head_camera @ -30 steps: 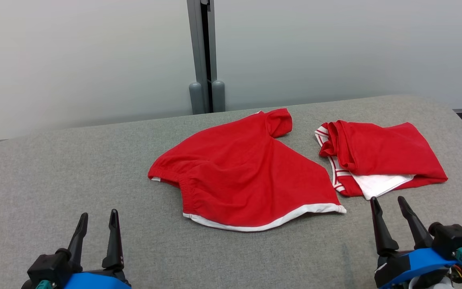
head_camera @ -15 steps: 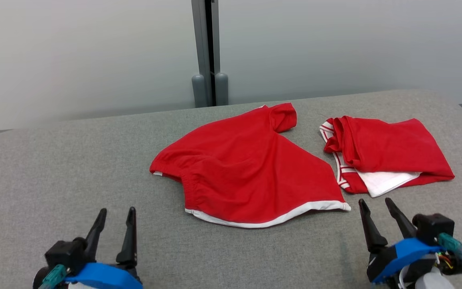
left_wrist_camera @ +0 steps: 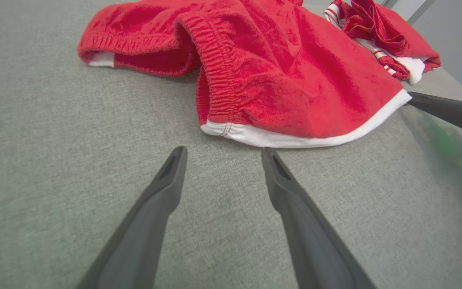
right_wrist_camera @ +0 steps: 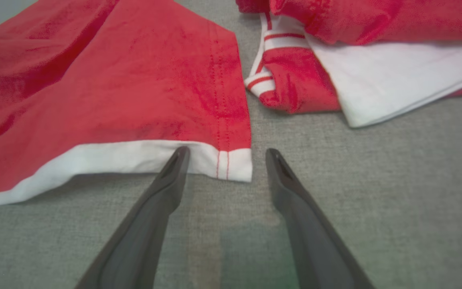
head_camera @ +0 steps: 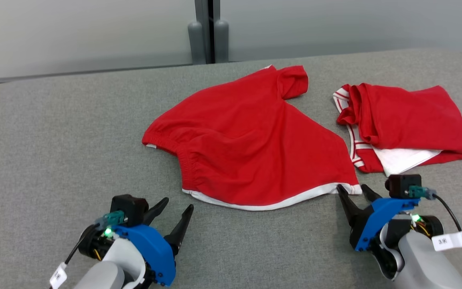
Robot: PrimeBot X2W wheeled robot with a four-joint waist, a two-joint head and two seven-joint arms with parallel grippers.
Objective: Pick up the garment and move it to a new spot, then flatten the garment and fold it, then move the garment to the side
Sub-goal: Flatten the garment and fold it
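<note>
- The left pincer (head_camera: 179,203) stands open and empty. Its two dark fingers (left_wrist_camera: 155,216) are spread and point at the near-left hem of the red garment (head_camera: 251,140), with the tips just short of it.
- The right pincer (head_camera: 351,186) is open too. Its tips sit either side of the garment's near-right hem corner, one at the white edge; contact cannot be told.
- The left forearm (head_camera: 102,277) and right forearm (head_camera: 427,261), both pale, reach in from the garment's near side, each angled inward toward it.
</note>
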